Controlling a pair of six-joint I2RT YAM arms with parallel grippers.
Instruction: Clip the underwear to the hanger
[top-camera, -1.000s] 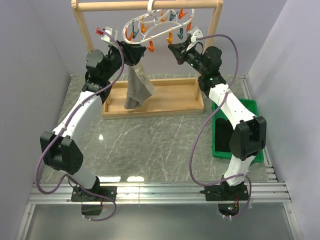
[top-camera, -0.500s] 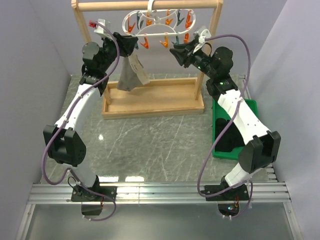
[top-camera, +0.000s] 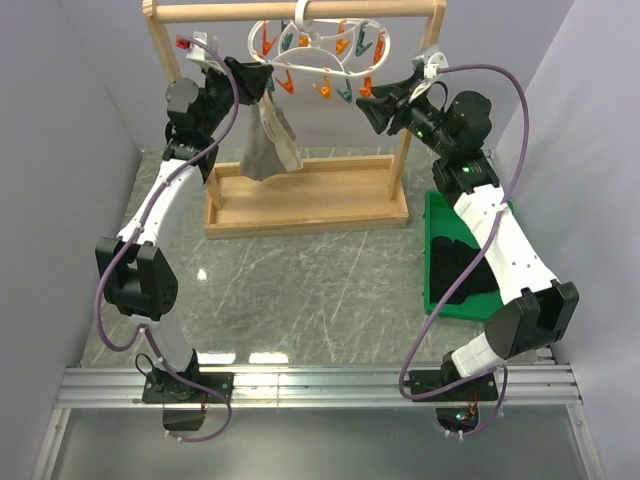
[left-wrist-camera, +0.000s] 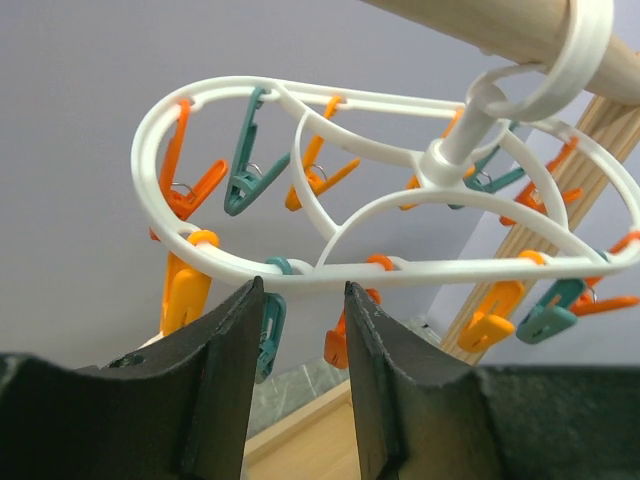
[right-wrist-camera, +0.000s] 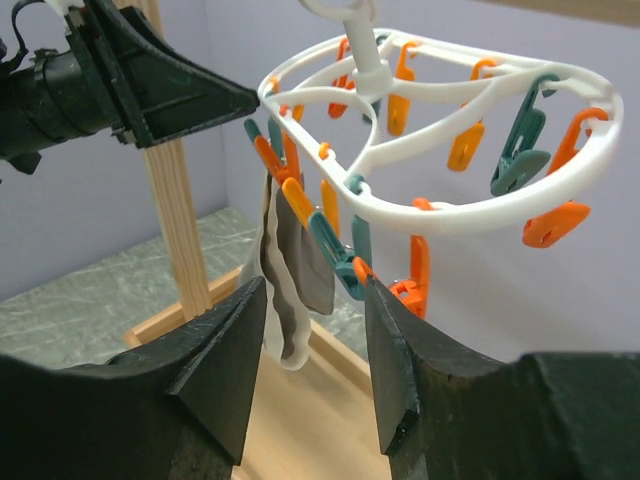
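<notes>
The underwear (right-wrist-camera: 295, 270) hangs straight down from a peg (right-wrist-camera: 268, 155) at the left end of the hanger (left-wrist-camera: 430, 272), apparently clipped. Our left fingers (left-wrist-camera: 225, 370) sit nearest, just above it, spread and empty; our right fingers (right-wrist-camera: 215, 370), across the hanger, are spread and empty too.

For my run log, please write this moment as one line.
left gripper: open, at hanger rim | right gripper: open, empty | underwear: hangs clipped on hanger
</notes>
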